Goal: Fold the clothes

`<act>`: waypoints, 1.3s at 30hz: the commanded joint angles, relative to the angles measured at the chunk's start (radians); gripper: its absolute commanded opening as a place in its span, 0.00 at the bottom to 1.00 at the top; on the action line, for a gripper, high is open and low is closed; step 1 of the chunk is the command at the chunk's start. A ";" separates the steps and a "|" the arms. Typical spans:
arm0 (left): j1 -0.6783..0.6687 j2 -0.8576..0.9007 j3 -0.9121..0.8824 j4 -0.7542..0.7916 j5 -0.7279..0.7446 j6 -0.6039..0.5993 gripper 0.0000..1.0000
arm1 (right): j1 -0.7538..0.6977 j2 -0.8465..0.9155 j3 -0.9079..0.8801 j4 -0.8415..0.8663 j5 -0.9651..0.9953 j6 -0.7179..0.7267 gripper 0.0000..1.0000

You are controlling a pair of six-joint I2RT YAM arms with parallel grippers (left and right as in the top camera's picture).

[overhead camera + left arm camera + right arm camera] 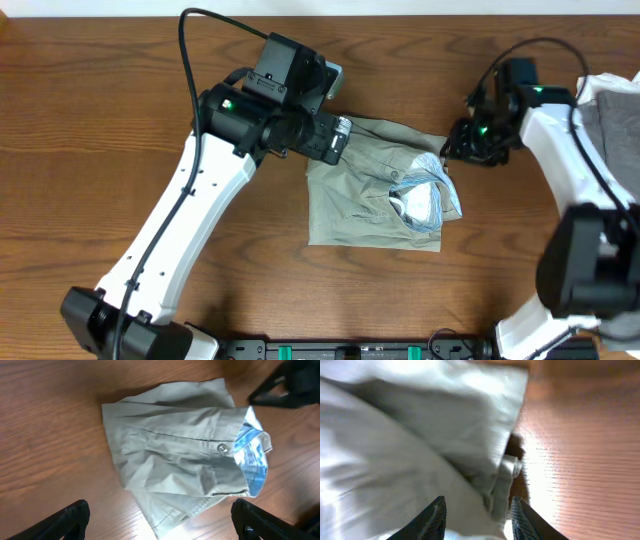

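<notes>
The olive-khaki shorts [370,190] lie crumpled on the wooden table, partly folded, with the pale blue-white lining [432,205] turned out on the right. In the left wrist view the shorts [175,450] show their waistband button [221,448]. My left gripper [340,138] hovers over the garment's far left corner; its fingers [160,512] are wide open and empty. My right gripper [452,152] is at the garment's right edge. Its fingers [479,512] are partly apart, with nothing between them.
A pile of white and grey cloth [615,100] lies at the right edge of the table beside the right arm. A black rail [350,350] runs along the front edge. The brown wooden table [90,120] extends to the left.
</notes>
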 commanded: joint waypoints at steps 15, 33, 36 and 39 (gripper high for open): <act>0.002 -0.002 -0.002 -0.002 -0.051 0.007 0.93 | 0.177 -0.059 -0.010 -0.084 -0.166 0.050 0.51; 0.002 -0.002 -0.002 -0.002 -0.051 0.006 0.93 | 0.180 -0.060 -0.024 0.195 0.189 0.321 0.01; 0.002 -0.002 -0.002 -0.002 -0.051 0.006 0.93 | 0.117 -0.060 -0.024 0.265 0.203 0.294 0.01; 0.002 -0.002 -0.002 -0.002 -0.051 0.006 0.93 | 0.047 -0.059 -0.025 0.325 0.209 0.288 0.02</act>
